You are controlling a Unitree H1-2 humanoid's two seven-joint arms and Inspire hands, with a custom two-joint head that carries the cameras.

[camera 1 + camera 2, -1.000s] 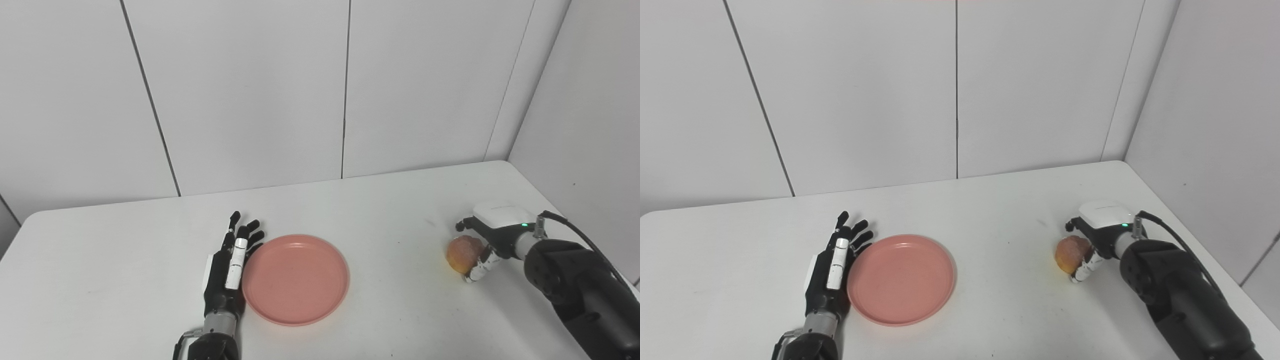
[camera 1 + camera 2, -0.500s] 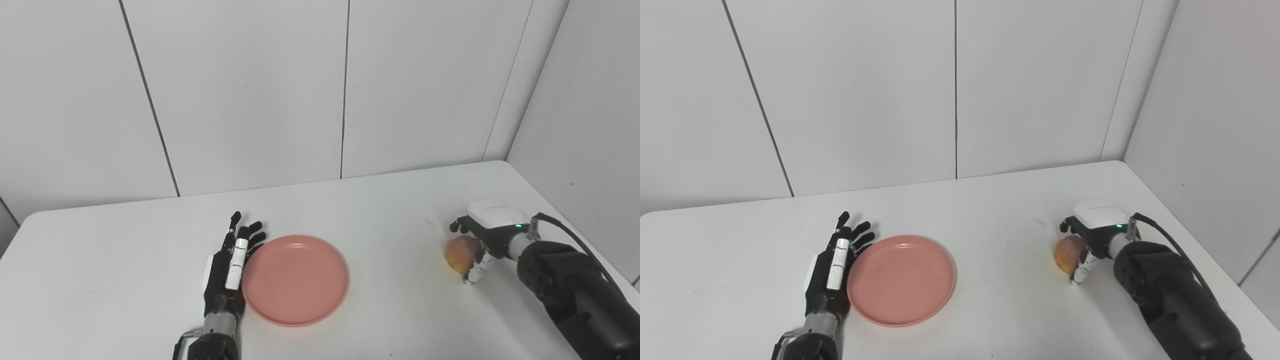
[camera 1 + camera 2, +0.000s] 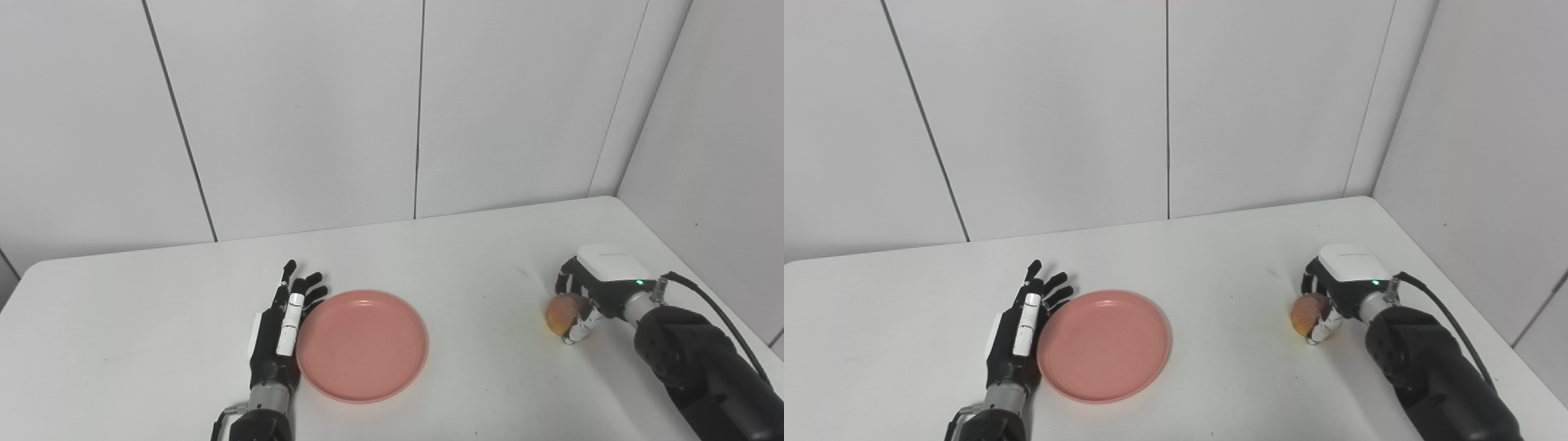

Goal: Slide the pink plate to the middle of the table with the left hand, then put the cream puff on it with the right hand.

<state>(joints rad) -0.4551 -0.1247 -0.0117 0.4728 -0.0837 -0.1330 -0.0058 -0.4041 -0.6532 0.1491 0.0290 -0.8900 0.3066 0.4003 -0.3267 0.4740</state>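
Right robot hand (image 3: 587,291): fingers curled around the cream puff (image 3: 562,313), grasping it low on the white surface (image 3: 153,318), well to the right of the pink plate (image 3: 362,345). Whether the puff is lifted clear of the surface cannot be told.

Left robot hand (image 3: 278,324): released, fingers straight and spread, upright on its edge on the surface, its palm side touching the plate's left rim. Holds nothing.

Pink plate: round, shallow, empty, lying flat; roughly central on the surface by the look of it, so the slide is judged done or nearly so.

Cream puff: golden-brown, rounded, no marked long axis; right of the plate, with bare surface between.

Governing relation: the plate lies to the left of the right robot hand and a little nearer the camera. The right robot hand is the one on the puff; the left robot hand is the one beside the plate. Judged next: carry the puff leftward over the plate's right rim and set it down in the plate's centre.

Risk, judged: soft pastry may deform under a tight grasp.
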